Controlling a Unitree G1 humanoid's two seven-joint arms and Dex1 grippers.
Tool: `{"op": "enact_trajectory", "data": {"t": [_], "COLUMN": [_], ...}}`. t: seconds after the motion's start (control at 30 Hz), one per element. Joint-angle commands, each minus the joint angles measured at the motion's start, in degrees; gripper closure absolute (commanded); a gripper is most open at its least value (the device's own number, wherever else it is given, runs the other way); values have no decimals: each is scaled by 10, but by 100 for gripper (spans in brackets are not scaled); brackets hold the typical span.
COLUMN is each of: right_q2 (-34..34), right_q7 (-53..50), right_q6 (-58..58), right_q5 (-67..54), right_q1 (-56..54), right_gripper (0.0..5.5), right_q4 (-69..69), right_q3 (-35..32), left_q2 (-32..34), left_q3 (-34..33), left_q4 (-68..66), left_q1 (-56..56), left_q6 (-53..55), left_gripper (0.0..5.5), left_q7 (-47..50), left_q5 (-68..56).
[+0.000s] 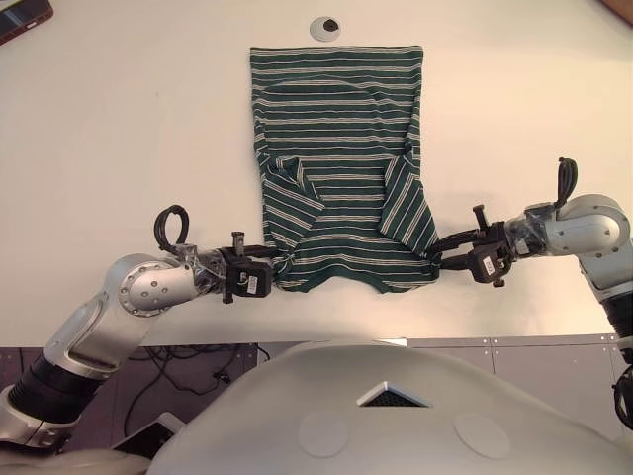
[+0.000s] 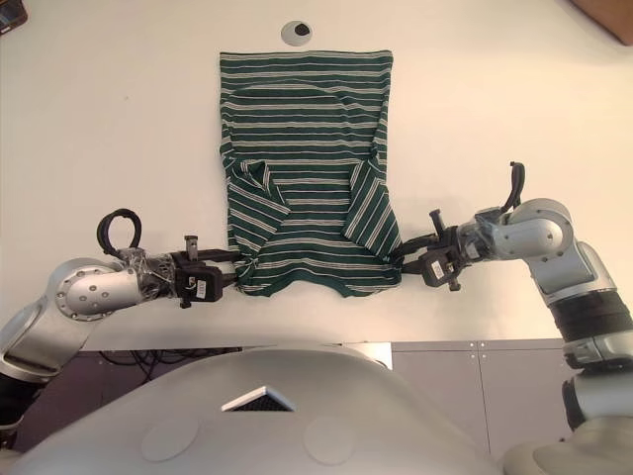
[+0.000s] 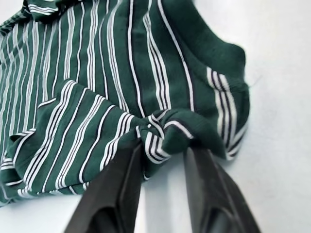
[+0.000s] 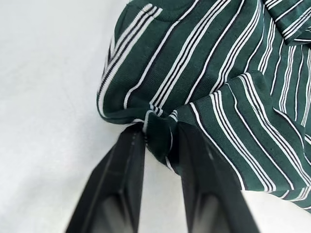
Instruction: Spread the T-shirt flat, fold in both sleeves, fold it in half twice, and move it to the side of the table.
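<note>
Green-and-white striped T-shirt (image 1: 336, 129) lies flat on the white worktop (image 1: 119, 148), approx. centre, w/ both sleeves (image 1: 406, 203) folded in over the body. Far hem runs straight, just short of a round grey grommet (image 1: 324, 28) set in the worktop. Near edge is bunched at both corners. At the near-left corner the left gripper (image 1: 280, 263) sits low at worktop level; its fingers (image 3: 124, 184) are clenched on a pinch of striped cloth. At the near-right corner the right gripper (image 1: 438, 259) does likewise, grasping a small fold of the fabric. Arms come in from either side, roughly level w/ each other. Dark flat object (image 1: 22, 18) at the far-left worktop corner, well apart from the shirt.
</note>
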State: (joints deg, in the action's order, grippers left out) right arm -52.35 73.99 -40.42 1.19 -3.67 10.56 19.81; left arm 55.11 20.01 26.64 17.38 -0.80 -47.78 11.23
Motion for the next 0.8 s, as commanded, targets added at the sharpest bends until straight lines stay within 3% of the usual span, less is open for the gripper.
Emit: {"op": "enact_trajectory", "data": {"t": [0.03, 0.1, 0.27, 0.4, 0.47, 0.6, 0.8], "right_q2": [-16, -51, -116, -40, 16, 128, 237], "right_q7": [32, 84, 176, 124, 82, -12, -138], "right_q6": [78, 193, 419, 590, 643, 699, 661], "right_q5": [8, -51, -202, -284, -305, -315, -249], "right_q1": [1, 17, 31, -71, -139, -241, -339], "right_gripper": [513, 546, 550, 550, 550, 550, 550], "right_q4": [2, -67, -201, -153, -71, 99, 341], "right_q3": [23, 30, 16, -28, -57, -111, -140], "left_q2": [7, 14, 32, -16, -54, -152, -299], "left_q3": [18, 1, -64, -187, -218, -171, -157], "left_q4": [-42, -14, 68, 57, 4, -182, -601], "left_q1": [10, 23, 41, -31, -124, -325, -562], "left_q6": [55, 115, 273, 385, 416, 412, 281], "left_gripper": [483, 514, 549, 549, 549, 549, 549], "left_q7": [-41, -68, -124, -123, -101, -84, -10], "left_q5": [9, -49, -234, -428, -478, -458, -349]}}
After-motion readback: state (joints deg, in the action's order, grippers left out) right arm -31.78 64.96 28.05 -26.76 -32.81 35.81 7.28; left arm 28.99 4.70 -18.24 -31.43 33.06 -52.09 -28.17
